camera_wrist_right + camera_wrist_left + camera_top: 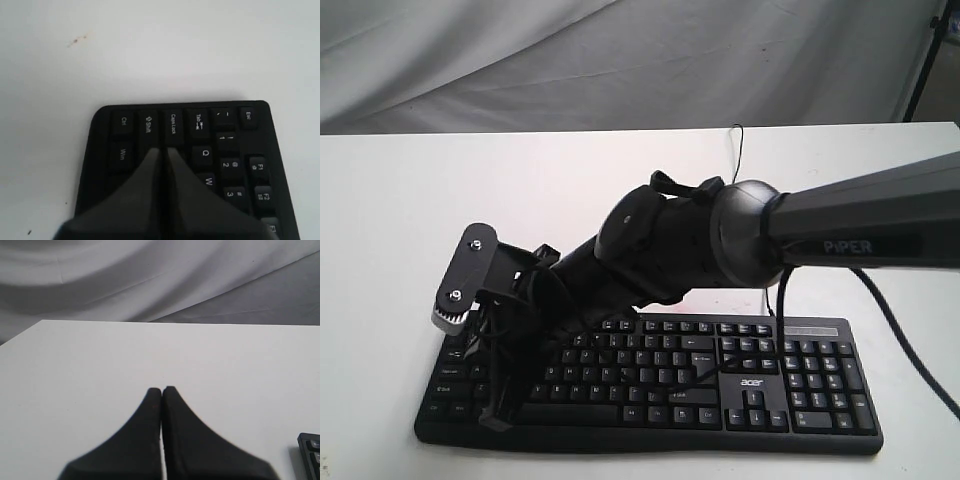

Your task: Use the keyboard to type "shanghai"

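Right gripper [162,150] clenched over the Caps Lock end of the acer keyboard [760,385].
Stiff, light, probably slides: tap keys, don't grasp. Left gripper [161,388] clenched, empty.

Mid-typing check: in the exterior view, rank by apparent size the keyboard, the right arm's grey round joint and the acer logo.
1. keyboard
2. grey round joint, likely nearer the camera, so perhaps flattered
3. acer logo, clearly smallest
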Action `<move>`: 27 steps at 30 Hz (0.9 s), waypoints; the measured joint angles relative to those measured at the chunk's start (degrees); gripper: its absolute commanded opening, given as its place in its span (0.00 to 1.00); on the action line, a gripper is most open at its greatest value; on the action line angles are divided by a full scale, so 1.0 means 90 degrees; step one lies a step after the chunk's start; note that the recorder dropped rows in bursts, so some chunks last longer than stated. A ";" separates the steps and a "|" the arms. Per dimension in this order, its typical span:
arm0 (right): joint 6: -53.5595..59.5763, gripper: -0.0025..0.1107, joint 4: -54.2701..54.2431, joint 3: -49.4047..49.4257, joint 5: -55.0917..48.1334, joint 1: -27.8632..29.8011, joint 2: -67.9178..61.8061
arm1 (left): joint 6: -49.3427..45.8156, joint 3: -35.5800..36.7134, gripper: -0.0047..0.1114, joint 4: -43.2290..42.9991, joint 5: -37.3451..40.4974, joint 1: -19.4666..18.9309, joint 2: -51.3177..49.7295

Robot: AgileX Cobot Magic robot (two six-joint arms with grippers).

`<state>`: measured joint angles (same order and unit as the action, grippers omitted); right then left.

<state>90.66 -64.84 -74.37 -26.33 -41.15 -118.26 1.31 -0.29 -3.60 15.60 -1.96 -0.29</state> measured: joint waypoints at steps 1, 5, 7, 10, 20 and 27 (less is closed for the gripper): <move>0.0000 0.02 0.0000 -0.0064 0.0000 0.0000 -0.0032 | 0.0000 0.0000 0.05 0.0000 0.0000 0.0000 0.0000; -0.0078 0.02 0.0025 -0.0263 0.0000 0.0000 -0.0237 | 0.0000 0.0000 0.05 0.0000 0.0000 0.0000 0.0000; -0.0195 0.02 0.0116 -0.0322 0.0000 0.0000 -0.0312 | 0.0000 0.0000 0.05 0.0000 0.0000 0.0000 0.0000; -0.0310 0.02 0.0237 -0.0369 0.0000 0.0000 -0.0349 | 0.0000 0.0000 0.05 0.0000 0.0000 0.0000 0.0000; -0.0406 0.02 0.0407 -0.0369 0.0016 0.0000 -0.0362 | 0.0000 0.0000 0.05 0.0000 0.0000 0.0000 0.0000; -0.0433 0.02 0.0447 -0.0369 0.0016 0.0000 -0.0502 | 0.0000 0.0000 0.05 0.0000 0.0000 0.0000 0.0000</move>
<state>86.77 -60.82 -77.69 -26.19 -41.15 -122.78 1.31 -0.29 -3.60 15.60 -1.96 -0.29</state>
